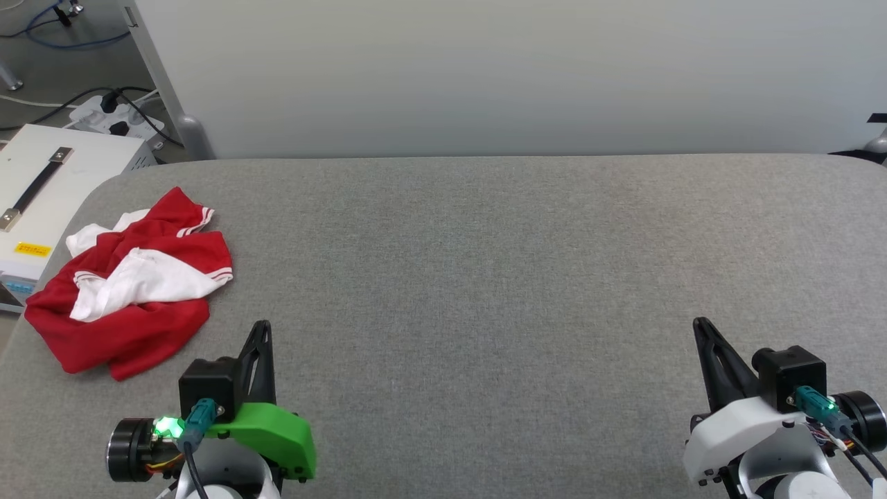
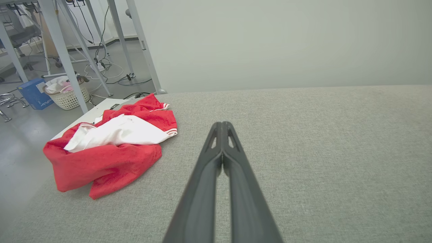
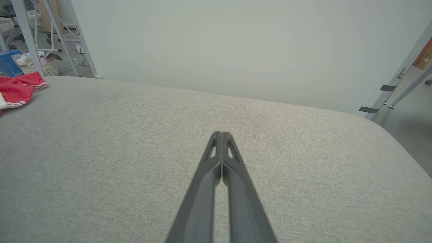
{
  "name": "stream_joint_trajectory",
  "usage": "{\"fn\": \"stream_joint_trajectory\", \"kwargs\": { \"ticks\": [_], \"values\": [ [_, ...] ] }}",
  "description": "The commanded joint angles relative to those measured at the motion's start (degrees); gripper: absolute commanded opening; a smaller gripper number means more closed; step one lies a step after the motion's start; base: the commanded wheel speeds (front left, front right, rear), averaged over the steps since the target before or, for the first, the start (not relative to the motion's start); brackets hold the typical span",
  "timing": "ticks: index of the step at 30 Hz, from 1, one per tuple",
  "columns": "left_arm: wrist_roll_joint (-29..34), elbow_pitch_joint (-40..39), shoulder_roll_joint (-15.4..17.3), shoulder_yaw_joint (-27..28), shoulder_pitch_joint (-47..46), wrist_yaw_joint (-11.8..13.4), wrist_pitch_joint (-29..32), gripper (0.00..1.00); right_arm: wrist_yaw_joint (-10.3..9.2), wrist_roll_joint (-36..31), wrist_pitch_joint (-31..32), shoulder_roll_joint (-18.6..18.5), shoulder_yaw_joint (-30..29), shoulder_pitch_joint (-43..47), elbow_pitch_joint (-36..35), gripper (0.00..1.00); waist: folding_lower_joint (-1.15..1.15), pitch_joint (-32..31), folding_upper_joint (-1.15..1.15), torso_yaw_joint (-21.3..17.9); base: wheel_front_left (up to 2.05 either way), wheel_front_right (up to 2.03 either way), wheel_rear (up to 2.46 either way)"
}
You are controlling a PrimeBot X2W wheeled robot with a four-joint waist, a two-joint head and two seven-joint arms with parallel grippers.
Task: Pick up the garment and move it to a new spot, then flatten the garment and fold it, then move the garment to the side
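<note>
The garment (image 1: 132, 305) lies crumpled at the counter's (image 1: 485, 242) left edge, mid-left in the head view. It is up and left of the left hand (image 1: 262, 330), near but apart. The right hand (image 1: 701, 327) sits lower right, well apart from it. Both hands point up the frame, fingers pressed together, empty. The left wrist view adds a floor basket (image 2: 69, 98).

No legible text; yellow sticker (image 1: 32, 249) on white case (image 1: 76, 163), lettering on blue box (image 2: 31, 95) too small.
</note>
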Motion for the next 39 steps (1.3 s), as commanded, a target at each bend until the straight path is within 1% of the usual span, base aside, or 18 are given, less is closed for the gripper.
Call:
{"fn": "stream_joint_trajectory", "kwargs": {
  "ticks": [1, 39],
  "values": [
    [0.6, -0.1, -0.3, 0.0, -1.0, 0.2, 0.0, 0.0, -0.05, -0.6, 0.1, -0.1, 0.0, -0.9, 0.1, 0.0, 0.0, 0.0, 0.0, 0.0, 0.0, 0.0, 0.0],
    [0.6, -0.1, -0.3, 0.0, -1.0, 0.2, 0.0, 0.0, -0.05, -0.6, 0.1, -0.1, 0.0, -0.9, 0.1, 0.0, 0.0, 0.0, 0.0, 0.0, 0.0, 0.0, 0.0]
  ]
}}
